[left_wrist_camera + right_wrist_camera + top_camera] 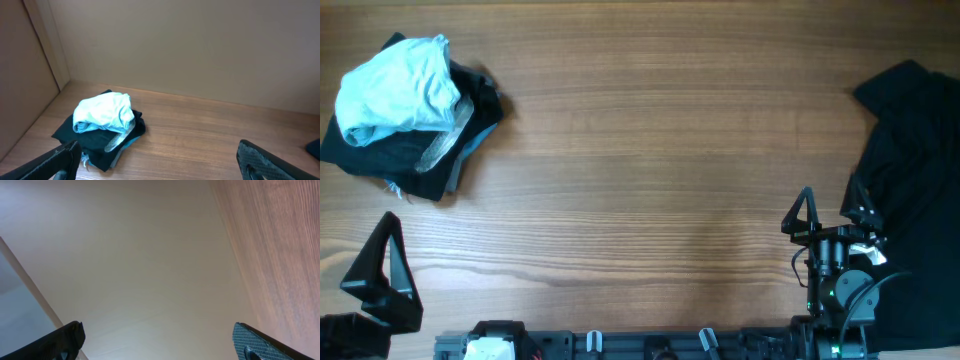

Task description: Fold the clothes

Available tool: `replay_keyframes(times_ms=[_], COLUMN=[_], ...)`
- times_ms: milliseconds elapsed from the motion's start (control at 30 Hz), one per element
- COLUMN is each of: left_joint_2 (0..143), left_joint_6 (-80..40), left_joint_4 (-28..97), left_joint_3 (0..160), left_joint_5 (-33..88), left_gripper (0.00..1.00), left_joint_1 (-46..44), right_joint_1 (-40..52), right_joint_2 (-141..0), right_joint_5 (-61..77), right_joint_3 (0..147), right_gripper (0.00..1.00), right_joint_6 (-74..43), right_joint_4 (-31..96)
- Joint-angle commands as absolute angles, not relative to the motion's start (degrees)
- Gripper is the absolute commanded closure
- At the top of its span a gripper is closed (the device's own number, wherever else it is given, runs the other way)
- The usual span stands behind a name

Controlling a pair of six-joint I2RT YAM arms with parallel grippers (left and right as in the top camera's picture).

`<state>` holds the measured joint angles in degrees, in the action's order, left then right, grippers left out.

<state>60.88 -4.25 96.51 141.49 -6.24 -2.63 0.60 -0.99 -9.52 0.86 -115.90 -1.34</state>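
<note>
A wooden bench (650, 150) seen from above; at its far left corner a pale blue T-shirt (400, 88) lies bunched in a loose ball on top of a heap of black garments (365, 155), one showing a strip of grey lining (445, 145); another black garment (910, 140) sprawls over the right end. The left tool (157, 150) hovers near the bench's front left corner, well apart from the heap, fingers spread wide and holding nothing; the right tool (157, 326) sits just beside the sprawled garment, likewise spread and empty. The shirt looks light, limp and soft; it will likely sag and drape from any pinch, and may drag the dark layers below. No hem or sleeve can be told apart in the bundle; an upper fold seems the best first hold.
</note>
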Motion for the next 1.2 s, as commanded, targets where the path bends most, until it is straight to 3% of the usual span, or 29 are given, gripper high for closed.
replay_keyframes(times_ms=[0, 167, 233, 433, 500, 567, 1167], left_joint_2=[60.95, 60.95, 60.95, 60.95, 60.95, 60.95, 60.95], left_joint_6=[-5.21, -5.19, -5.21, -5.21, -5.21, -5.21, -5.19], left_joint_4=[96.47, 96.47, 96.47, 96.47, 96.47, 96.47, 96.47], left_joint_3=[141.49, 141.49, 141.49, 141.49, 141.49, 141.49, 141.49], left_joint_5=[-7.14, -7.14, -7.14, -7.14, -7.14, -7.14, -7.14], left_gripper=[0.00, 0.00, 0.00, 0.00, 0.00, 0.00, 0.00], left_joint_1=[-3.01, -3.01, -3.01, -3.01, -3.01, -3.01, -3.01], right_joint_1=[0.67, 0.67, 0.67, 0.67, 0.67, 0.67, 0.67], right_joint_2=[-0.64, -3.99, -5.34, -5.48, -5.48, -5.48, -5.85], right_joint_5=[-10.70, -9.80, -7.03, -4.43, -4.38, -3.25, -2.92], right_joint_3=[0.32, 0.32, 0.32, 0.32, 0.32, 0.32, 0.32], right_gripper=[0.00, 0.00, 0.00, 0.00, 0.00, 0.01, 0.00], right_joint_6=[-118.65, -110.13, -101.01, -37.87, -21.56, -13.04, -10.66], right_joint_4=[-1.45, -1.45, -1.50, -3.57, -3.31, -1.23, -0.78])
